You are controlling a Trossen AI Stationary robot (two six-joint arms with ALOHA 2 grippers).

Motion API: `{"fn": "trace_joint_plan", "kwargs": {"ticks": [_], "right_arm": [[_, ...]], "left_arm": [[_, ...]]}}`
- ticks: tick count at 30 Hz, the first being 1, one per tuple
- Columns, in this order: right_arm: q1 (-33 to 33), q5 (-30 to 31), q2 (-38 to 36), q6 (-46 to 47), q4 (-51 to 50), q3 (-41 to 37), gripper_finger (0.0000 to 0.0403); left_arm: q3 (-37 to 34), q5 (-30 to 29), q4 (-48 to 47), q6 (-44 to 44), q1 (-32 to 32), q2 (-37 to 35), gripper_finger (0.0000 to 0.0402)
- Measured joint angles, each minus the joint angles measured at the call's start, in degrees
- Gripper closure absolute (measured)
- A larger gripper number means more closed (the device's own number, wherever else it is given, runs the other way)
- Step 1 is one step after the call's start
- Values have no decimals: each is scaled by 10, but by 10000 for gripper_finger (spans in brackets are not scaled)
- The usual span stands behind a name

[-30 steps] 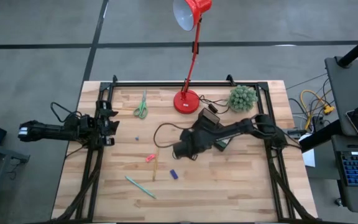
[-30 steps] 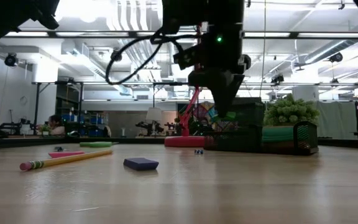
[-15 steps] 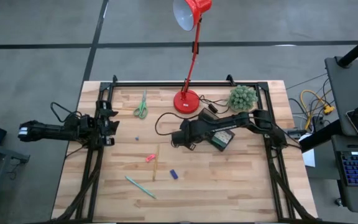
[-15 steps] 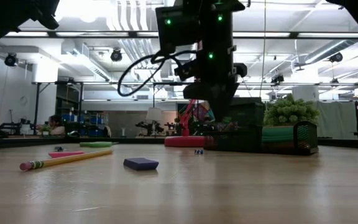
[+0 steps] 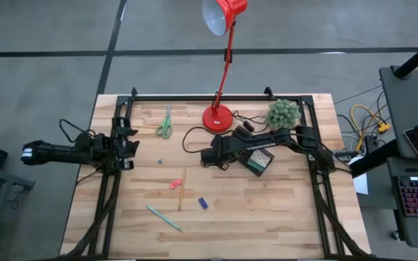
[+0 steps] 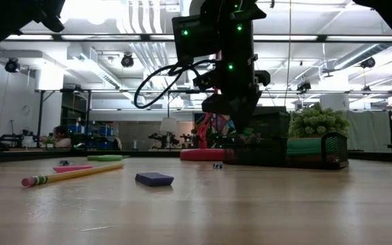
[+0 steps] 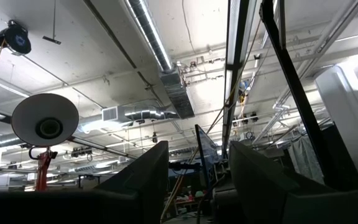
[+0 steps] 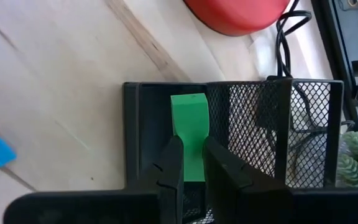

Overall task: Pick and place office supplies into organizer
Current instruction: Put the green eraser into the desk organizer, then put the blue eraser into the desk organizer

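your right end effector (image 8: 191,163) sits over the black organizer (image 8: 135,137), its two fingers (image 8: 171,163) close together on either side of the green piece (image 8: 189,127), which they still hold above the open end compartment beside the mesh section. open the fingers a little and lift straight up, so neither finger drags the piece out or catches the compartment wall. then go for the supplies still on the table (image 5: 281,210): the blue piece (image 5: 203,204), pink piece (image 5: 175,184), yellow pencil (image 5: 181,196), teal pen (image 5: 164,217) and green-handled scissors (image 5: 165,127).

compared with a second ago, the right arm has swung away from the table's middle toward the red lamp base (image 5: 218,117), uncovering the organizer in the high view. the left end effector (image 5: 125,143) stays parked at the left edge; its fingers (image 7: 135,180) stand apart, released.
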Motion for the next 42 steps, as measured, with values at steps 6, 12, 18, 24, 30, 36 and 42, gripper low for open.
{"fn": "trace_joint_plan", "kwargs": {"ticks": [6, 12, 18, 24, 30, 36, 42], "right_arm": [[0, 0, 0, 0, 4, -10, 360], [0, -1, 0, 0, 22, -17, 360], [0, -1, 0, 0, 24, -18, 360], [0, -1, 0, 0, 24, -20, 345], [0, -6, 0, 0, 24, -20, 307], [0, -6, 0, 3, 24, -20, 278], [1, -10, 0, 3, 23, -18, 268]], "left_arm": [[0, 0, 0, 0, 0, 0, 246], [0, 0, 0, 0, 0, 0, 246], [0, 0, 0, 0, 0, 0, 246], [0, 0, 0, 0, 0, 0, 246], [0, 0, 0, 0, 0, 0, 246], [0, 0, 0, 0, 0, 0, 246], [0, 0, 0, 0, 0, 0, 246]]}}
